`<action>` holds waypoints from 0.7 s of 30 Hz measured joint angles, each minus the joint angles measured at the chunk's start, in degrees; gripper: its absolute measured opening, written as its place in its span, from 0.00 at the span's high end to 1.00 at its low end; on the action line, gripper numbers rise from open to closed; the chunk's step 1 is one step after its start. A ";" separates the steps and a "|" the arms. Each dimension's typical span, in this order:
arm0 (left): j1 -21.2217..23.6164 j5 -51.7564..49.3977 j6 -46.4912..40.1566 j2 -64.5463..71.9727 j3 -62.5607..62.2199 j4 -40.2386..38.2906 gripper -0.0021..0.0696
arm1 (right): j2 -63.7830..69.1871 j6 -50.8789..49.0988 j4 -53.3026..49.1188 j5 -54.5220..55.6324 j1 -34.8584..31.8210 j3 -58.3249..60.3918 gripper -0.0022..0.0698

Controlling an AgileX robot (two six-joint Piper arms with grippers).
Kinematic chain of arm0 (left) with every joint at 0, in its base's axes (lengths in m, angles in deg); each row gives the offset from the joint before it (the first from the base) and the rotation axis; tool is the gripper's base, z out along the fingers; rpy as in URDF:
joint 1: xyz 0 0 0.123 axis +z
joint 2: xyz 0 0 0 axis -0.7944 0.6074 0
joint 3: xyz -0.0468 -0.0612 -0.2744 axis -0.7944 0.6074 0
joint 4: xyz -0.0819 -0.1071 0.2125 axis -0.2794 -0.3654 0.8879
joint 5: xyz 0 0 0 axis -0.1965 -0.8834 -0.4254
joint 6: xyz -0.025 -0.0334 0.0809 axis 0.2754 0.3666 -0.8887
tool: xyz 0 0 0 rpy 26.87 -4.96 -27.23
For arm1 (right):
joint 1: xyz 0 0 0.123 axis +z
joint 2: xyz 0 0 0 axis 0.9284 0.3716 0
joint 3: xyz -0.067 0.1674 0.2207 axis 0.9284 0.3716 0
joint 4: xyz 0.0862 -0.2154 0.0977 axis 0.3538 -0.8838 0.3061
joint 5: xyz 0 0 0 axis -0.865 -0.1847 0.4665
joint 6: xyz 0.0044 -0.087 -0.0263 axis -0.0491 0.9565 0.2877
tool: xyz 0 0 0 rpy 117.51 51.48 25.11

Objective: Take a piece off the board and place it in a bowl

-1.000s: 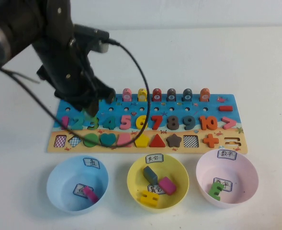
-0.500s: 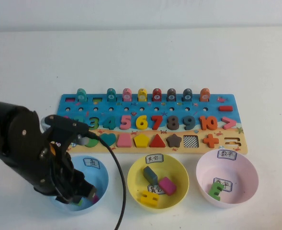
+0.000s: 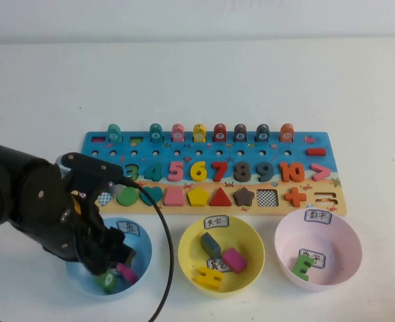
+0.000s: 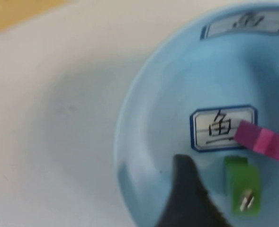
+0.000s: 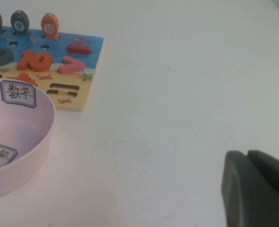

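Observation:
The green piece [image 3: 106,280] lies loose inside the light blue bowl [image 3: 147,249], next to a pink piece [image 3: 126,272]. My left gripper [image 3: 115,263] hovers just over the bowl, open and empty. In the left wrist view the green piece [image 4: 242,185] rests on the bowl floor [image 4: 144,118] below the label, apart from the one dark finger [image 4: 186,196] that shows. The board [image 3: 267,181] lies behind the bowls with numbers, shapes and tokens. My right gripper [image 5: 247,153] is shut and empty over bare table right of the board; it is out of the high view.
A yellow bowl [image 3: 184,245] with several pieces and a pink bowl [image 3: 358,245] with a green number stand right of the blue bowl. The left arm's cable [image 3: 163,235] hangs between the blue and yellow bowls. The pink bowl [image 5: 35,142] and board corner [image 5: 89,71] show in the right wrist view.
My left arm came from the board's left end down to the blue bowl. The green piece has left the gripper and now lies in the bowl. The gripper has moved down.

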 joint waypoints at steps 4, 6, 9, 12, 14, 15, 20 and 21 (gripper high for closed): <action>-0.44 2.14 0.00 -5.14 0.00 1.16 0.71 | 0.00 0.00 0.00 0.00 0.00 0.00 0.99; -0.44 3.70 -0.45 -8.46 0.13 1.43 0.85 | 0.00 0.00 0.00 0.00 0.00 0.00 0.99; -0.44 8.56 -1.79 -16.12 1.62 1.42 0.94 | 0.00 0.00 0.00 0.00 0.00 0.00 0.99; -0.99 13.39 -2.07 -24.82 5.36 1.42 0.96 | 0.00 0.00 0.00 0.00 0.00 0.00 0.99; -1.54 15.64 -2.07 -30.70 8.63 1.14 0.97 | 0.00 0.00 0.00 0.00 0.00 0.00 0.99; -1.57 15.88 -2.07 -32.98 9.95 1.04 0.97 | 0.00 0.00 0.00 0.00 0.00 0.00 0.99; -1.92 13.17 0.27 -44.86 16.43 -0.79 0.97 | 0.00 0.00 0.00 0.00 0.00 0.00 0.99; -1.92 12.78 0.55 -46.44 17.23 -0.62 0.97 | 0.00 0.00 0.00 0.00 0.00 0.00 0.99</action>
